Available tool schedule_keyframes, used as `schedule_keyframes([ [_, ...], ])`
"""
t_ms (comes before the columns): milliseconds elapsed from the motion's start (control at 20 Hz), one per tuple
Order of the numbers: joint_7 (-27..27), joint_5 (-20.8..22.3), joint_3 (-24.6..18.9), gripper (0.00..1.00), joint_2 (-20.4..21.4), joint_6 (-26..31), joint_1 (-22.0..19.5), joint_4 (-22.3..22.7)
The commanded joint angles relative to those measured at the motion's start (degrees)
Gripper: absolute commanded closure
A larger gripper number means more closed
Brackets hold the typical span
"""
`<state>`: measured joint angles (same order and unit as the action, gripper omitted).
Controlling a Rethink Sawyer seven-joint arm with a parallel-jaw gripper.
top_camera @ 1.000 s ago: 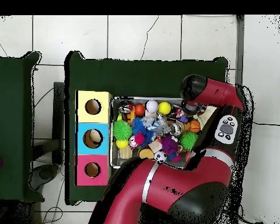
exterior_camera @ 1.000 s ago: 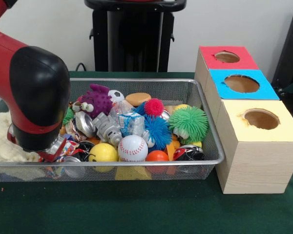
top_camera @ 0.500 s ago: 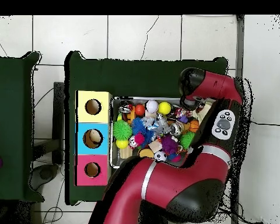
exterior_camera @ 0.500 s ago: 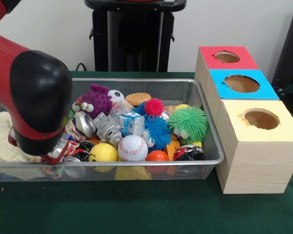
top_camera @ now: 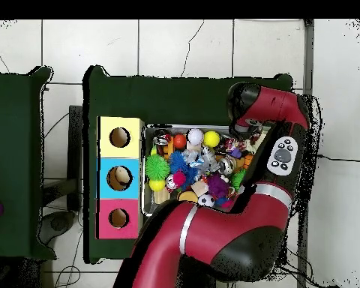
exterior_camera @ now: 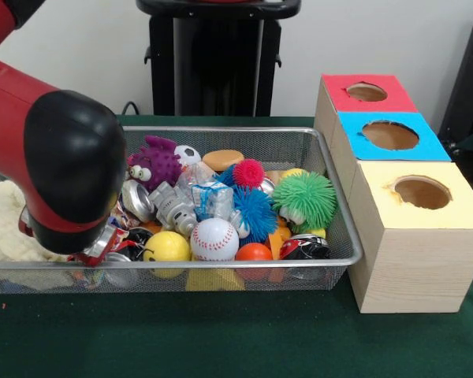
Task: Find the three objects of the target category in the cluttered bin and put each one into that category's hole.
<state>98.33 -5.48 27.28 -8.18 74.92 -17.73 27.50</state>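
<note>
The wire mesh bin (exterior_camera: 221, 264) is full of toys and also shows in the overhead view (top_camera: 145, 176). My arm's black wrist covers the bin's left end, and the gripper (exterior_camera: 91, 253) is low in the clutter there, mostly hidden. In the overhead view the gripper (top_camera: 239, 135) is under the arm at the bin's right end. A small scrap of multicolour print on pale ground (exterior_camera: 117, 234) shows by the gripper; whether it is held is hidden. The yellow-topped hole (exterior_camera: 422, 191) is on the nearest box, right of the bin, and in the overhead view (top_camera: 120, 137) on the left.
A cream knitted cloth (exterior_camera: 4, 228) lies at the bin's left end. A baseball (exterior_camera: 214, 239), a yellow ball (exterior_camera: 166, 246), a green spiky ball (exterior_camera: 303, 198) and a purple toy (exterior_camera: 158, 160) fill the bin. Blue-topped (exterior_camera: 390, 135) and red-topped (exterior_camera: 366, 91) holes stand behind.
The arm's wrist has shifted slightly right and a little down in the front view. The toys in the bin have not visibly moved.
</note>
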Motion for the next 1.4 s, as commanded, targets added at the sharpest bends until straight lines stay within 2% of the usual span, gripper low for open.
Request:
schedule_keyframes([
  [50, 21.83, -5.71, -2.1, 0.0, -1.95, 4.58, 1.6, -6.99],
  [250, 22.97, -5.81, -1.86, 0.0, -1.24, 5.27, 1.97, -6.83],
  [750, 19.83, -4.05, -4.58, 0.0, 1.62, -1.07, 1.65, 0.36],
  [1250, 18.65, -3.67, -5.56, 0.0, 2.69, -3.77, 1.36, 2.74],
  [1400, 19.22, -3.69, -5.06, 0.0, 1.85, -3.15, 0.94, 1.2],
])
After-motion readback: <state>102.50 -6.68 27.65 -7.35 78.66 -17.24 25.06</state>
